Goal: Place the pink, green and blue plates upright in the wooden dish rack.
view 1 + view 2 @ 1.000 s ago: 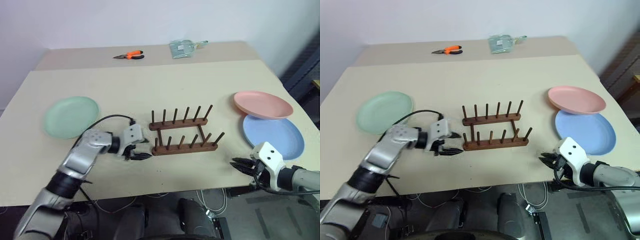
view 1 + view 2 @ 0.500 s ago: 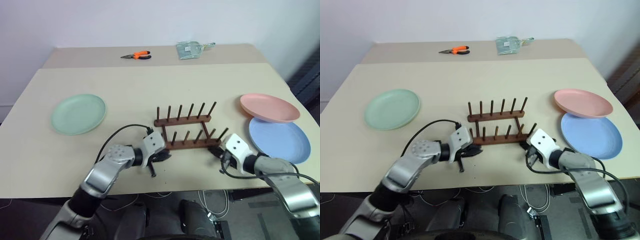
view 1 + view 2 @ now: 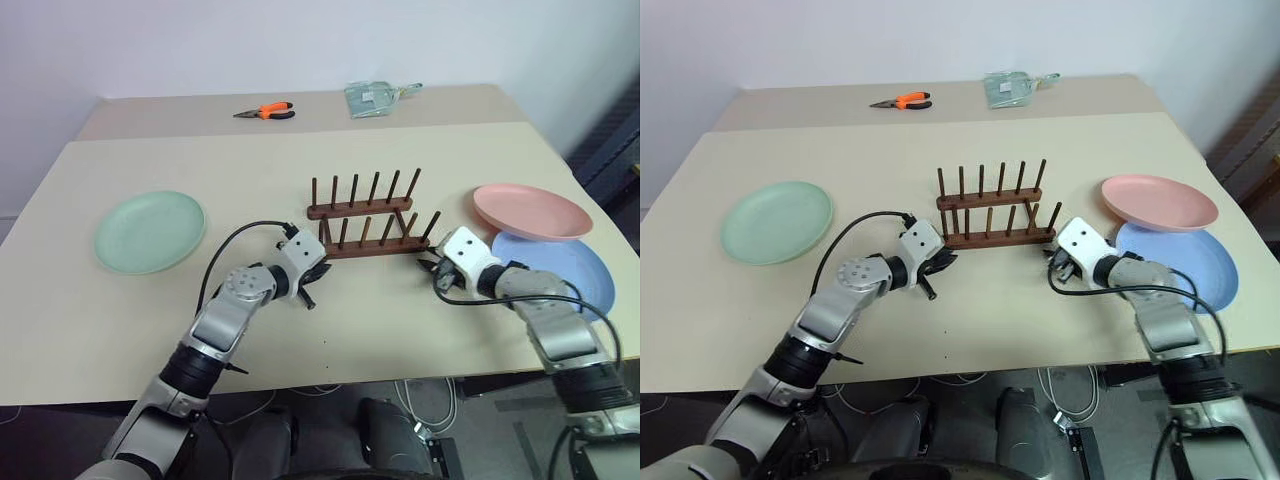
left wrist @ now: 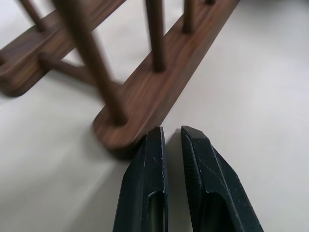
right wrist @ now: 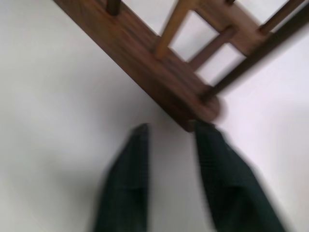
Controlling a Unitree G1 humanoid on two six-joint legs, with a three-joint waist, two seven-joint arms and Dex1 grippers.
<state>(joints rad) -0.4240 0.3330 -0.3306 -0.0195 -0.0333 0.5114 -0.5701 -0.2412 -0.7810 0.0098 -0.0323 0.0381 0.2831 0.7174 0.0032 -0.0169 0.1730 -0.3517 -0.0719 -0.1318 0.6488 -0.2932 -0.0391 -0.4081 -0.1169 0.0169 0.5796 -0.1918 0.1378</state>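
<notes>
The wooden dish rack (image 3: 365, 225) stands mid-table with nothing between its pegs. The green plate (image 3: 150, 232) lies flat at the left. At the right the pink plate (image 3: 532, 210) lies with its near edge over the blue plate (image 3: 565, 268). My left gripper (image 4: 171, 133) is shut, and its fingertips (image 4: 153, 140) press against the left end of the rack's near rail (image 4: 145, 104). My right gripper (image 5: 171, 128) is nearly shut at the rail's right end (image 5: 200, 108), with one finger (image 5: 212, 145) touching that end. Neither gripper holds anything.
Orange-handled pliers (image 3: 265, 111) and a clear plastic dustpan (image 3: 372, 97) lie at the table's far edge. Black cables trail from both wrists over the table's near part. The near table edge runs just below both arms.
Both grippers moved forward to the ends of the rack's near rail. The rack slid away from me and straightened. The left gripper shut and the right one stayed nearly shut.
</notes>
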